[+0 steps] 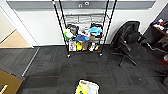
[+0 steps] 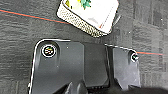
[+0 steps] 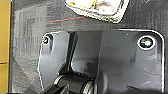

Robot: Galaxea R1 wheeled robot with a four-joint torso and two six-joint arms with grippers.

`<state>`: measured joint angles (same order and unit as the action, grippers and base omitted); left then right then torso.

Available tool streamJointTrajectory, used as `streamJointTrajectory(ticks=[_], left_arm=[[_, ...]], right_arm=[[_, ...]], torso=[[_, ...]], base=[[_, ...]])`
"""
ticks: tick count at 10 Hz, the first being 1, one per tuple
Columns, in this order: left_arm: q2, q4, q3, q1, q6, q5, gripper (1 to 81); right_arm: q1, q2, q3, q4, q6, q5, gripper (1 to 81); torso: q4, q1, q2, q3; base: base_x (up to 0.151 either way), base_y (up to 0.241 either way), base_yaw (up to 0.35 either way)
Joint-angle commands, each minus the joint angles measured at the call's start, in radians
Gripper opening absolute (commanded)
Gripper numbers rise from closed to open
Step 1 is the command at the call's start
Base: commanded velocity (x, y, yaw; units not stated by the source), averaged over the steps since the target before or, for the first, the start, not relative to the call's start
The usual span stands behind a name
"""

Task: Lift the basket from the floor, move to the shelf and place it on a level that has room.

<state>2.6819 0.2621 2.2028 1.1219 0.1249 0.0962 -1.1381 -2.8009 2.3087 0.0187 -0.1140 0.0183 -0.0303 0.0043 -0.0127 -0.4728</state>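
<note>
Beneath my head camera, item one: grey carpet floor [image 1: 50, 70] with thin red lines. Item two: black wire shelf [image 1: 85, 27] against the far wall, lower tiers cluttered. Item three: black office chair [image 1: 127, 40] just beside it. Item four: cream woven basket [image 1: 87, 87], on the carpet, well apart from the shelf, also below both my wrists [image 2: 87, 15] [image 3: 100, 8]. Claw state: I cannot tell, either side.

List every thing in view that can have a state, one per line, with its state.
basket: on the carpet, not lifted, yellow and pale items inside
shelf: upright against the wall, lower tiers cluttered, upper tier looks bare
office chair: unoccupied, standing beside the shelf
floor: dark carpet, the basket resting on it
carton box: on the floor at the near left
</note>
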Motion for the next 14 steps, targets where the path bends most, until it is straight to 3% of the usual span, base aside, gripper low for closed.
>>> streamJointTrajectory(ticks=[1, 5, 12, 13, 14], left_arm=[[-0.020, 0.002, -0.011, -0.032, -0.002, -0.065, 81.1], [-0.017, 0.000, -0.011, -0.032, -0.002, -0.065, 81.1], [-0.011, 0.009, 0.014, -0.020, -0.005, -0.079, 81.1], [-0.011, 0.009, 0.017, -0.018, -0.007, -0.079, 81.1], [-0.010, 0.011, 0.017, -0.018, -0.005, -0.079, 81.1]], right_arm=[[0.039, 0.010, -0.011, 0.010, 0.001, 0.060, 81.1], [0.039, 0.010, -0.008, 0.010, 0.001, 0.060, 81.1], [0.039, 0.004, -0.002, 0.013, 0.002, 0.060, 81.1], [0.039, 0.001, -0.002, 0.013, 0.002, 0.060, 81.1], [0.037, 0.001, -0.002, 0.013, 0.002, 0.060, 81.1]], torso=[[0.000, 0.000, 0.000, 0.000], [0.000, 0.000, 0.000, 0.000], [0.000, 0.000, 0.000, 0.000], [0.000, 0.065, -0.100, 0.000], [0.000, 0.068, -0.105, 0.000]], base=[[0.093, 0.000, 0.000], [0.083, 0.000, 0.000], [0.000, 0.000, 0.000], [0.000, 0.000, 0.000], [0.000, 0.000, 0.000]])
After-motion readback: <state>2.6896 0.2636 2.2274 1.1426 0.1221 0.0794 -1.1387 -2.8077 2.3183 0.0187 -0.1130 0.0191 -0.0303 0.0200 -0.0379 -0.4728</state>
